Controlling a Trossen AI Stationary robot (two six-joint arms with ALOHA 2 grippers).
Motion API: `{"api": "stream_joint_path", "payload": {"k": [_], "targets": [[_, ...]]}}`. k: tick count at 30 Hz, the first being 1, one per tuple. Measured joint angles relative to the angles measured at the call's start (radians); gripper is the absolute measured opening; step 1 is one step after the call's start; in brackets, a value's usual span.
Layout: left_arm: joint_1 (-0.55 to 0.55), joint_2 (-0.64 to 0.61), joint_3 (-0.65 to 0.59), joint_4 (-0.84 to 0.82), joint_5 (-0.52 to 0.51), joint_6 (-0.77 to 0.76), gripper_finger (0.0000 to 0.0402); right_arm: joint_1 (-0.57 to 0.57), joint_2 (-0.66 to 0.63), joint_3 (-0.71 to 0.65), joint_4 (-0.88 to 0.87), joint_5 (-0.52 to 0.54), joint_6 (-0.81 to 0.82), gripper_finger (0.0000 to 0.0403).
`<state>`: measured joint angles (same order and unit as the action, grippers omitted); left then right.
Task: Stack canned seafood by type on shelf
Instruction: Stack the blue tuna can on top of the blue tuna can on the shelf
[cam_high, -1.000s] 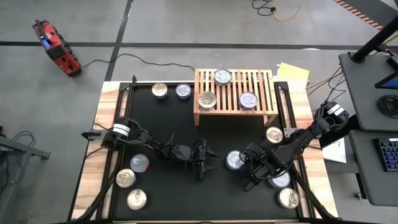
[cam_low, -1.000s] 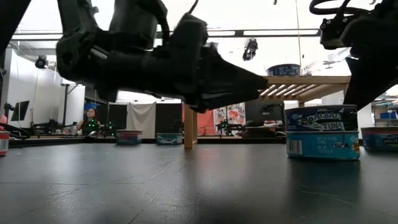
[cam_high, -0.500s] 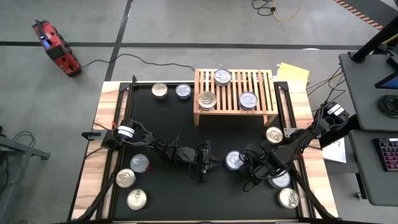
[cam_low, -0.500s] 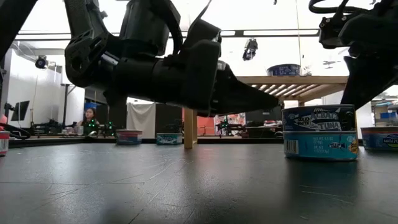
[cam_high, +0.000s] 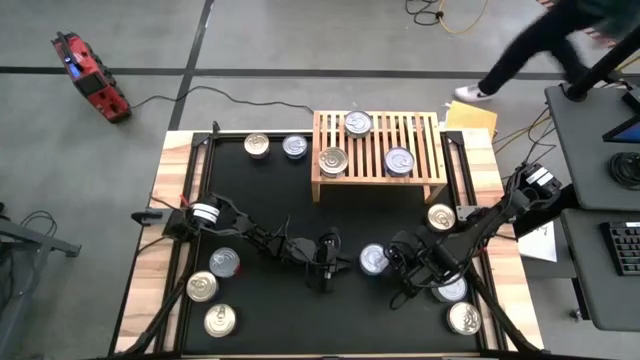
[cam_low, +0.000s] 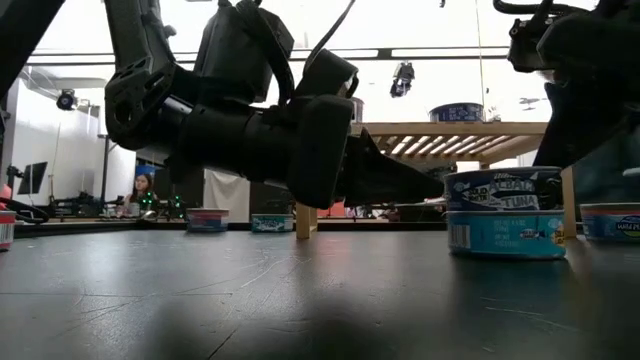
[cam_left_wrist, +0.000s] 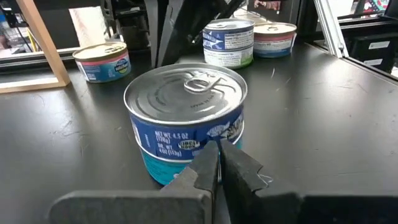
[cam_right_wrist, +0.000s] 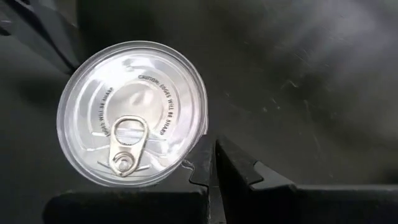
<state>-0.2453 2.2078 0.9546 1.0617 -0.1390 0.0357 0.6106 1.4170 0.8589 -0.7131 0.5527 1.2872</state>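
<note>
A stack of two cans, blue on teal, stands upright on the black mat (cam_high: 300, 205) between my two grippers. My left gripper (cam_high: 345, 262) is shut and lies low and nearly level at the stack's left side (cam_low: 452, 205). My right gripper (cam_high: 393, 263) is shut and slants down at the stack's right side. The wooden shelf (cam_high: 430, 150) stands at the far middle, with three cans (cam_high: 358, 123) (cam_high: 333, 160) (cam_high: 399, 160) resting on its slats. My left gripper points level from the table's left, its shut tips (cam_left_wrist: 214, 152) right at the upper can's side wall (cam_left_wrist: 186, 155). Whether they touch it, I cannot tell. My right gripper slants down from the table's right. Its shut tips (cam_right_wrist: 202, 152) lie against the upper can's rim (cam_right_wrist: 200, 134). The stack stands on the mat.
Loose cans lie around the mat: two at the far left (cam_high: 257, 146) (cam_high: 294, 146), three at the near left (cam_high: 224, 263) (cam_high: 201, 287) (cam_high: 219, 320), three at the right (cam_high: 441, 216) (cam_high: 452, 289) (cam_high: 463, 318). A person (cam_high: 540, 40) walks past beyond the table's far right.
My left gripper has shut, sunk a little and moved toward the stack. The stack has slid slightly toward the table's left, still upright on the mat. A person has come into view beyond the far right corner.
</note>
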Motion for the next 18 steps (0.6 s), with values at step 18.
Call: {"api": "stream_joint_path", "payload": {"k": [18], "targets": [[-0.001,0.0,0.0,0.009,0.003,-0.016,0.0001,-0.002,0.0,0.0,0.098,0.009,-0.076,0.0012]]}}
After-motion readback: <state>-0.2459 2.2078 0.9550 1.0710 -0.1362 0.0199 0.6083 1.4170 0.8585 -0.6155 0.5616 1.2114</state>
